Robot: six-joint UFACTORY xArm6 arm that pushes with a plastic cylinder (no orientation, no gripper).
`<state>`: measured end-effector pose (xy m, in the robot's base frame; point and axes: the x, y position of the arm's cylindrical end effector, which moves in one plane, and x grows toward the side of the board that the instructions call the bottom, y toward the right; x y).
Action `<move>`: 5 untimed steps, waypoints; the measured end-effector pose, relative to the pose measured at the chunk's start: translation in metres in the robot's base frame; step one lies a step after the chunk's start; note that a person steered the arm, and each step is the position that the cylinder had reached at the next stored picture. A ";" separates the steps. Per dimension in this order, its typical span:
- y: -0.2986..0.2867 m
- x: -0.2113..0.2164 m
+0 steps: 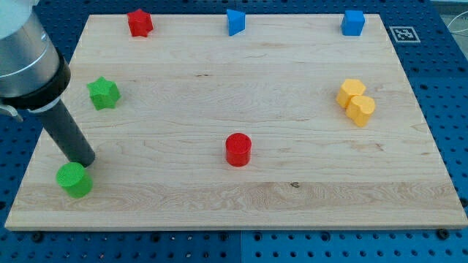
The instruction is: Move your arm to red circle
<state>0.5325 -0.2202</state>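
The red circle (238, 149) is a short red cylinder standing on the wooden board (241, 197), a little below the board's middle. My rod comes down from the view's upper left, and my tip (85, 162) rests on the board near the lower left corner. It is just above the green circle (74, 180), touching or almost touching it. The red circle lies far to the right of my tip, with bare wood between them.
A green star (104, 93) sits at the left above my tip. A red star-like block (139, 22), a blue triangle-like block (235, 21) and a blue cube (352, 23) line the top edge. Two yellow blocks (355, 101) sit together at the right.
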 end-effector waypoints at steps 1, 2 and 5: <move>0.000 0.000; 0.000 -0.018; 0.000 -0.047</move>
<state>0.4852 -0.2202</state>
